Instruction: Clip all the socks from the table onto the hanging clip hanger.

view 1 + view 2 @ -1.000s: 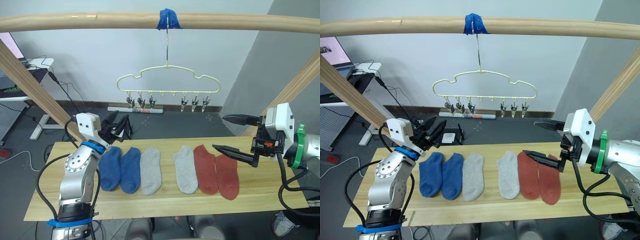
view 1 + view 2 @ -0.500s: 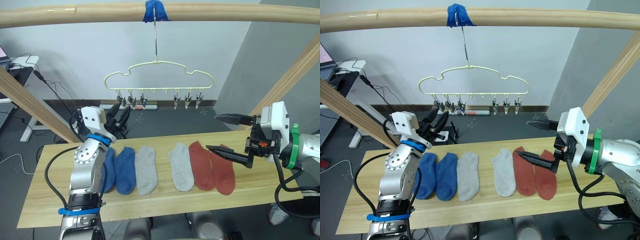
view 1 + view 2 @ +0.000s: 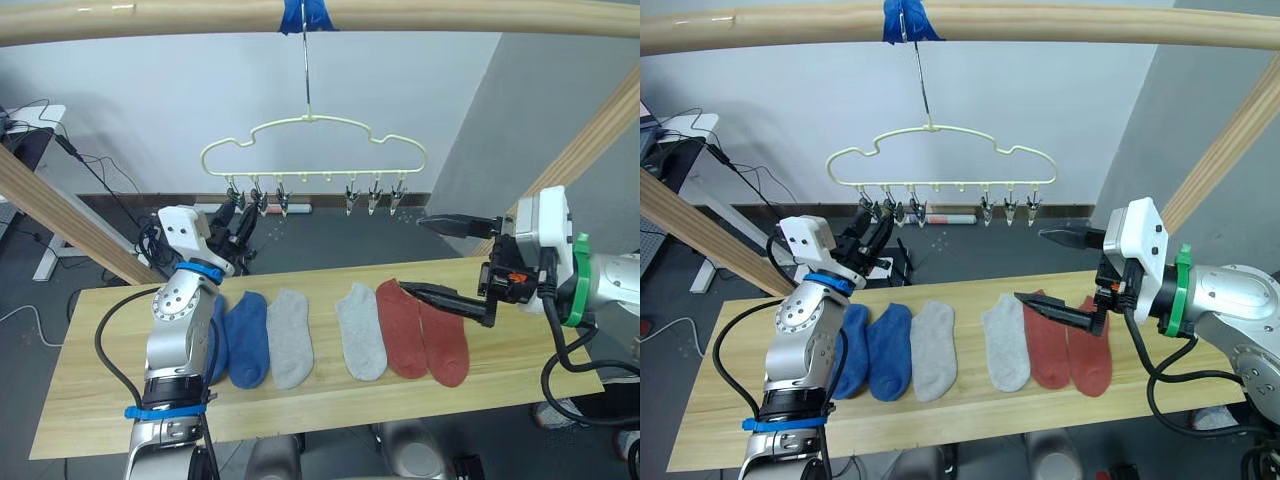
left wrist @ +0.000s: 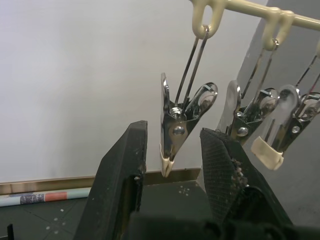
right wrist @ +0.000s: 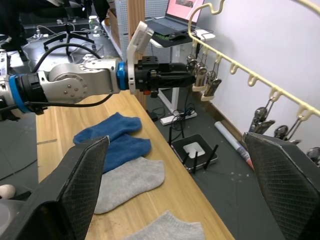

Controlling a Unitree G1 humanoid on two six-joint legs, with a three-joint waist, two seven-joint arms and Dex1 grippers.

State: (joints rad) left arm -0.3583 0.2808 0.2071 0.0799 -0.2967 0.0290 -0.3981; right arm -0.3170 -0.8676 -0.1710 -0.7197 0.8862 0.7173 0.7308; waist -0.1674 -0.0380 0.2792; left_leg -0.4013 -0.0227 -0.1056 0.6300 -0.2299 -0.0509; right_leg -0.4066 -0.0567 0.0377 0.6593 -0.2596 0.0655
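Fingers of my left gripper (image 4: 172,150) are spread around the clip hanger's (image 3: 313,150) leftmost clip (image 4: 180,122); right gripper (image 3: 440,262) gapes above six socks (image 3: 340,330) on the worktop (image 3: 90,420). No legible markings.

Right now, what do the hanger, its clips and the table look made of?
Hanger: thin cream-yellow rod with a smooth, even surface, probably coated wire or plastic. Clips: shiny silvery metal by their reflections, with pale tips that look like plastic. Table: pale wood, matte, with visible grain and plank seams.
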